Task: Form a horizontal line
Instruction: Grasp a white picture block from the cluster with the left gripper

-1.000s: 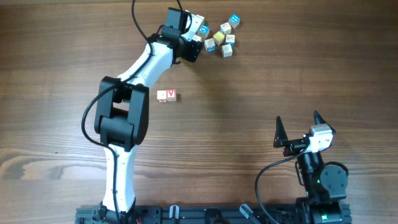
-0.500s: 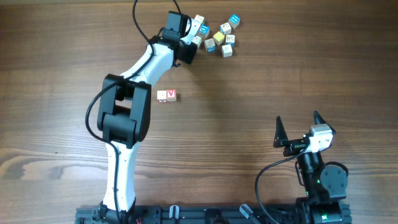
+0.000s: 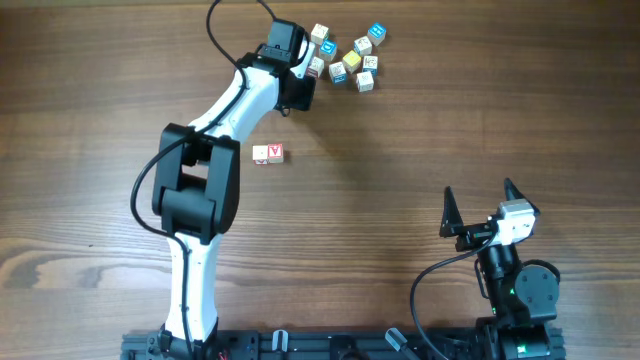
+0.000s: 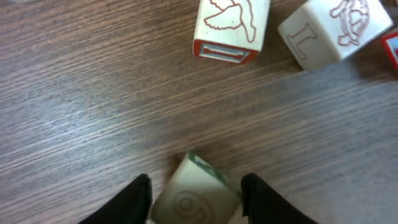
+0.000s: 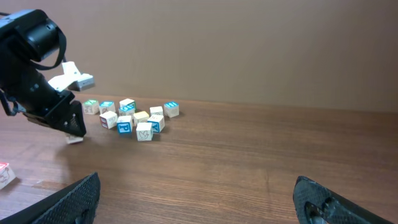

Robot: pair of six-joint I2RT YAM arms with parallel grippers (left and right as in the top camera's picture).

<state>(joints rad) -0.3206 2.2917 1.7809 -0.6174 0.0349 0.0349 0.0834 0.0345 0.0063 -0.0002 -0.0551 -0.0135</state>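
Note:
My left gripper [image 3: 302,93] is partly open around a cream block with a green edge [image 4: 194,198], at the table just left of the pile of loose letter blocks [image 3: 352,56]. In the left wrist view the fingers [image 4: 196,200] flank this block, tilted on a corner. A red-edged block with a bird [image 4: 230,28] and a block with an L and a turtle [image 4: 333,31] lie ahead. Two red-and-white blocks [image 3: 268,153] sit side by side mid-table. My right gripper [image 3: 478,192] is open and empty at the right front.
The pile of several blocks also shows in the right wrist view [image 5: 134,118], with the left arm [image 5: 37,81] beside it. The red-and-white pair shows at that view's left edge [image 5: 3,174]. The left arm [image 3: 230,110] reaches diagonally across the table's left half.
My left gripper has drawn back a little from the pile with the cream block between its fingers. The right arm has not moved.

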